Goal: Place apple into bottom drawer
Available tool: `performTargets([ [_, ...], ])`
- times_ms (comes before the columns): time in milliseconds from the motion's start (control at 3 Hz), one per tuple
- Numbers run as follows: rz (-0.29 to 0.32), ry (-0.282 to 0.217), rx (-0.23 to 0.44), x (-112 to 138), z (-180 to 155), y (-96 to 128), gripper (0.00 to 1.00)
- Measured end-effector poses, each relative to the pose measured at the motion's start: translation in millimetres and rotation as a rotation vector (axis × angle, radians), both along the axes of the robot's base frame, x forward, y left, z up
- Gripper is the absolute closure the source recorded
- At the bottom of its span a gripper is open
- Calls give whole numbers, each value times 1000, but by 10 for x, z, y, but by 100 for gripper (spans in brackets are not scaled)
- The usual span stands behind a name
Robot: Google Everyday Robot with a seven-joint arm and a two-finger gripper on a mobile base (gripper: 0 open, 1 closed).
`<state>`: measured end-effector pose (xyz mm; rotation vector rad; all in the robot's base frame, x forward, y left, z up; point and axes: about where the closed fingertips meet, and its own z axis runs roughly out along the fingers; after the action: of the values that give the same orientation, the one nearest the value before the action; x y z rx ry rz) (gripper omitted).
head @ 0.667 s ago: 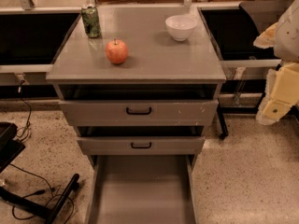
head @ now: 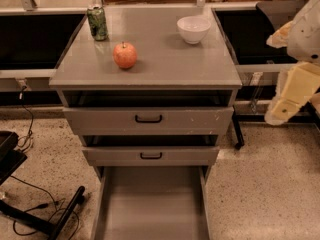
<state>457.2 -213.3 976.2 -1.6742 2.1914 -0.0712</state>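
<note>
Against 0.7 s ago:
- apple (head: 125,55), can, bowl: no shift that I can see.
- All three drawers stand as they stood.
- My pincer (head: 282,109) sits in much the same spot at the right edge of the frame, beside the cabinet and off the tabletop, well apart from the apple. Its fingers are apart. It carries nothing that I can see.

Where things are:
- The apple rests on the tabletop (head: 165,64), left of centre and towards the front edge.
- The bottom drawer (head: 150,209) is pulled out at the lower centre of the frame, nothing in it.

Materials and shapes:
- Apple: round, red-orange with a paler patch, short stem on top, dull sheen.
- Tabletop: flat grey, smooth, slightly glossy, squared edges.
- Green drinks can (head: 97,23): upright cylinder at the upper left corner of the tabletop.
- White bowl (head: 193,29): smooth, rounded, at the upper right of the tabletop; wider than the apple.
- Top drawer (head: 200,120) and middle drawer (head: 190,156): grey metal fronts, each with a slim black handle and a dark gap above.
- Bottom drawer: wide shallow tray, plain flat floor, low side walls.
- My arm casing: cream, hard-looking, blocky.
- Floor (head: 260,184): speckled, stone-like.
- Black cables (head: 30,219) loop at the lower left.
</note>
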Motion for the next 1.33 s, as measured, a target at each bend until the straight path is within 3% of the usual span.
performTargets([
  [667,-177,-96,334,898,-325,160,0],
  [1000,-216,-163,504,1212,-380,391,0],
  [1333,-249,-249,603,1371,-346,574,0],
])
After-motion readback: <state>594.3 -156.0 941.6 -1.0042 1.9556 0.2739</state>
